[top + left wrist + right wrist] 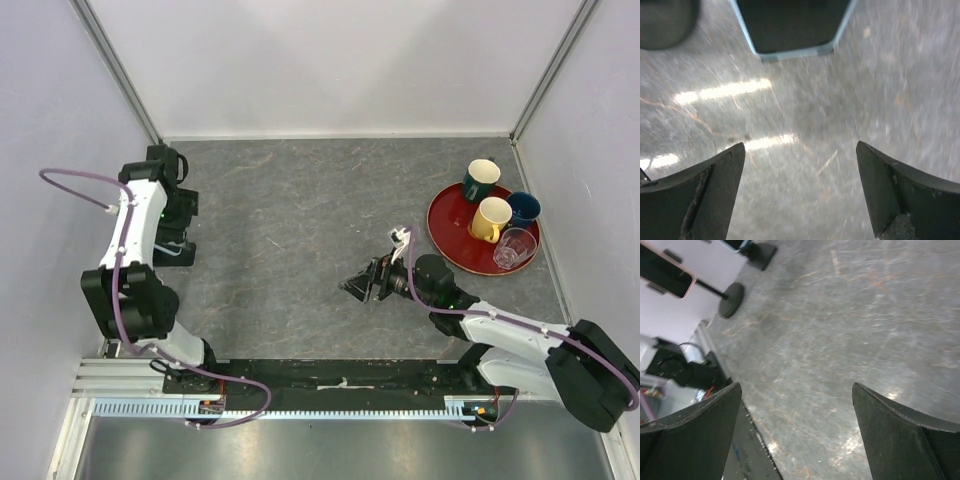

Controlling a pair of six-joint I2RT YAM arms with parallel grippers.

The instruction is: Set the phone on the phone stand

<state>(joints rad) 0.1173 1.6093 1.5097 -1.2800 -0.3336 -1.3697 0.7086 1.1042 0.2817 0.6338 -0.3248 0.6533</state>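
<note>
Left end effector [800, 150]: both fingers spread apart, nothing between them, hovering over bare counter [805, 110]. Just ahead of it lies a light-blue-cased phone [790, 25], cut off by the top edge of the left wrist view so that only one end shows. A dark rounded shape [662, 22] in the upper left corner is blurred and cropped, and cannot be identified.

Right end effector [796, 387]: fingers likewise wide apart and empty, low over the middle of the counter, well apart from everything else.

In the right wrist view the phone [662, 271], with its pink rim and dark screen, sits at the top of the phone stand [732, 300], raised off the counter on the thin post above the disc base. Its left end is cropped by the frame. Beside it, a second black stand [760, 252] is only partly visible. In the top view the left arm [135, 225] hides most of this group.

Count: two end effectors, two phones, two stands. At the right side one red tray [450, 250] carries four vessels: a teal mug [481, 180], a yellow mug [491, 218], a dark blue cup [523, 208] and a clear glass [515, 247].
</note>
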